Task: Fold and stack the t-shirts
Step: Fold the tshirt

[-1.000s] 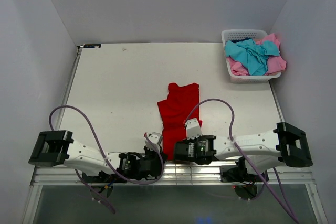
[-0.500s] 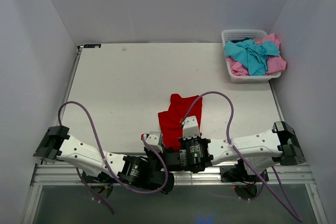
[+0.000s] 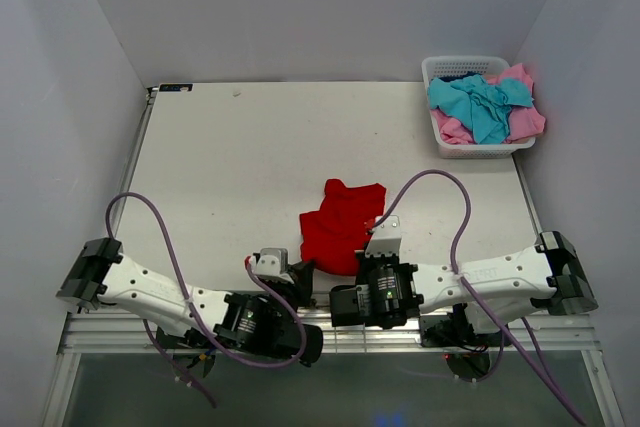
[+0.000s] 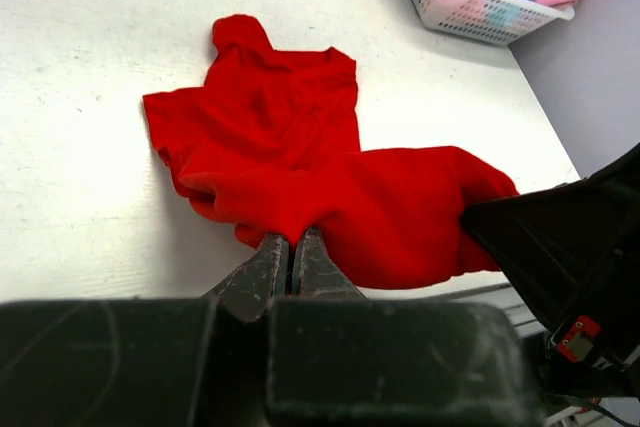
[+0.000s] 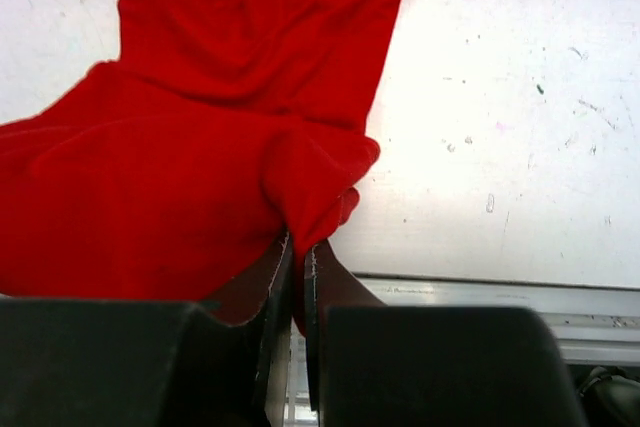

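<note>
Ahead of the left gripper (image 4: 292,250) and right gripper (image 5: 297,247), both pinching its near hem, the red t-shirt (image 3: 340,222) lies bunched; the table (image 3: 230,167) edge sits just behind them, bare surface beyond.

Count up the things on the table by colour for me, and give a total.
red t-shirt: 1
turquoise cloth bundle, in the basket: 1
pink cloth bundle, in the basket: 1
white basket: 1
Total: 4
Each bundle may hold several shirts.
</note>
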`<action>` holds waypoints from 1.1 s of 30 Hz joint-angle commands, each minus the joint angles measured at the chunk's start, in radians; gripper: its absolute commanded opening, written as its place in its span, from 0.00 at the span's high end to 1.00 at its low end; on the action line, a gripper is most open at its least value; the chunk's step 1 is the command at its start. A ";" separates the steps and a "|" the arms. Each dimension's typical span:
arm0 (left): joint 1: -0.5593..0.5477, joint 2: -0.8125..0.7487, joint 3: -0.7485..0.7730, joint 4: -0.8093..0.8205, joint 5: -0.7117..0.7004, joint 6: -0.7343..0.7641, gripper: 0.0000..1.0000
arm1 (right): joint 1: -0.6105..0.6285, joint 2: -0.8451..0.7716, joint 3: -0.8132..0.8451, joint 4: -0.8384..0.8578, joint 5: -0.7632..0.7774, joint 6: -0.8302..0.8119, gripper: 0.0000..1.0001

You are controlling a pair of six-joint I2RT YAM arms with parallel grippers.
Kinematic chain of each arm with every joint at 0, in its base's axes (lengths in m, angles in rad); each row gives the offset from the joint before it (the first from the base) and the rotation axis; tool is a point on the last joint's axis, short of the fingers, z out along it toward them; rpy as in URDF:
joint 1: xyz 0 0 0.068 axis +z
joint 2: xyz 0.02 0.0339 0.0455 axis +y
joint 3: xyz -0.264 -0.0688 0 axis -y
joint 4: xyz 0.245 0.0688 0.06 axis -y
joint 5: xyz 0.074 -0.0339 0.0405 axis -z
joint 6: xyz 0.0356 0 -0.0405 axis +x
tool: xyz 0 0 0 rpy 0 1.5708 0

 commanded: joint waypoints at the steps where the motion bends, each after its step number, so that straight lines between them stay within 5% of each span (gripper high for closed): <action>1: 0.000 0.015 0.019 -0.037 -0.142 -0.038 1.00 | 0.001 -0.026 0.004 -0.035 0.160 0.084 0.92; 6: 0.033 0.071 0.053 -0.142 -0.159 -0.147 1.00 | -0.030 -0.010 0.006 -0.036 0.212 0.099 0.92; 13: 0.191 0.321 0.170 -0.669 -0.162 -0.785 1.00 | -0.135 0.030 0.006 -0.038 0.281 0.087 0.91; 27: 0.328 0.395 0.224 -0.675 -0.164 -0.741 1.00 | -0.326 0.116 0.051 0.024 0.341 -0.117 0.92; 31: 0.342 0.397 0.234 -0.677 -0.164 -0.729 1.00 | -0.353 0.060 -0.008 0.280 0.312 -0.325 0.92; 33: 0.349 0.389 0.242 -0.678 -0.162 -0.720 1.00 | -0.381 -0.001 -0.078 0.451 0.286 -0.557 0.92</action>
